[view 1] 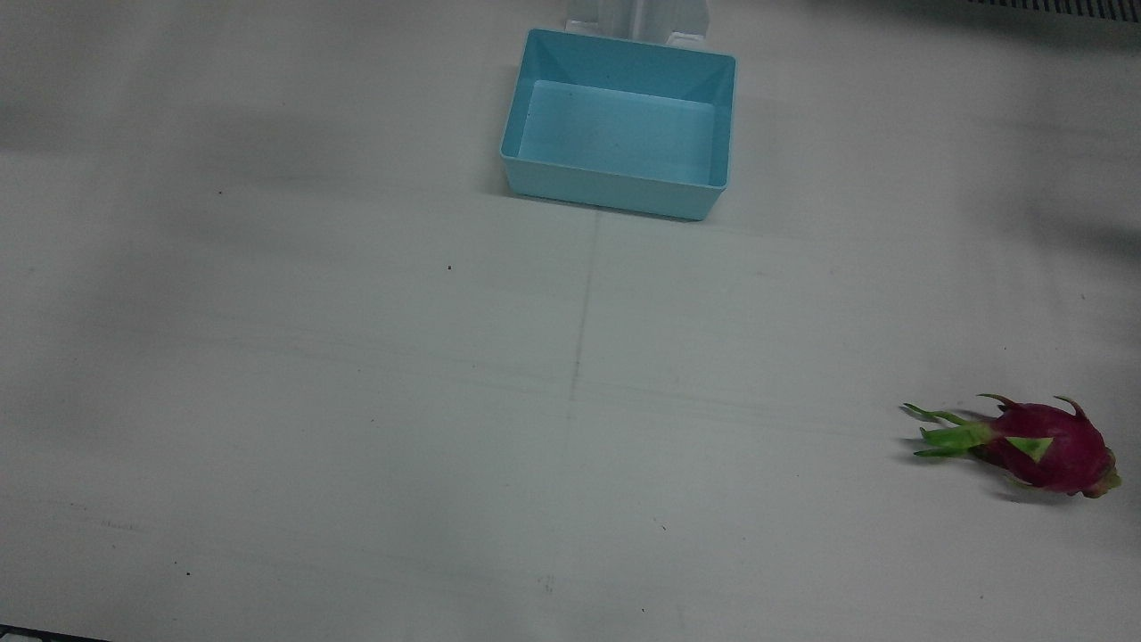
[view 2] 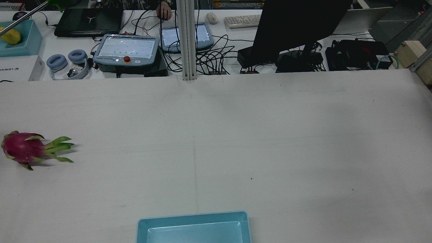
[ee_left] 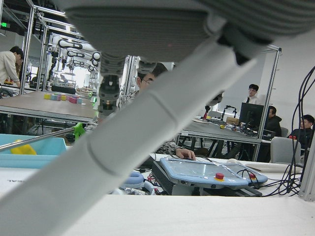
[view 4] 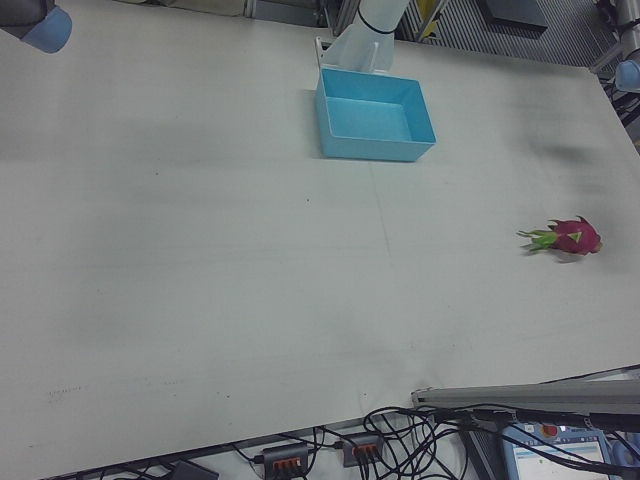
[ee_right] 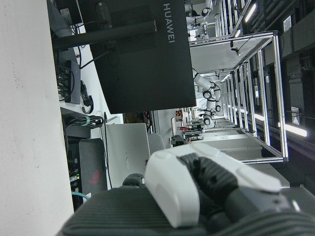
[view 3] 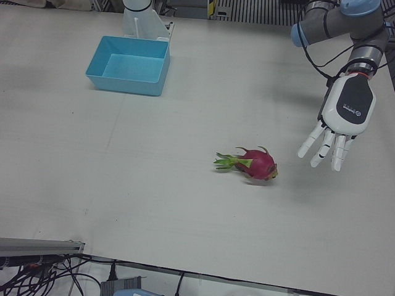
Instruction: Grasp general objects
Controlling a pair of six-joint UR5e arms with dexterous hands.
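Observation:
A magenta dragon fruit [view 3: 259,165] with green leafy tips lies on its side on the white table, near the robot's left edge [view 1: 1052,446] [view 2: 23,148] [view 4: 575,237]. My left hand [view 3: 345,114] hangs in the air to the view's right of the fruit, clear of it, open with fingers spread and pointing down. In the left hand view one finger [ee_left: 147,128] crosses the picture. The right hand shows only in its own view as a white and black part [ee_right: 206,191]; its state is unclear. Nothing is held.
An empty light-blue bin [view 1: 615,183] [view 3: 126,83] [view 4: 375,148] stands at the robot's side of the table, near the middle pedestal. Beyond the far edge is a desk with teach pendants [view 2: 126,50], a black monitor [view 2: 297,23] and cables. The right arm's elbow [view 4: 40,25] sits high.

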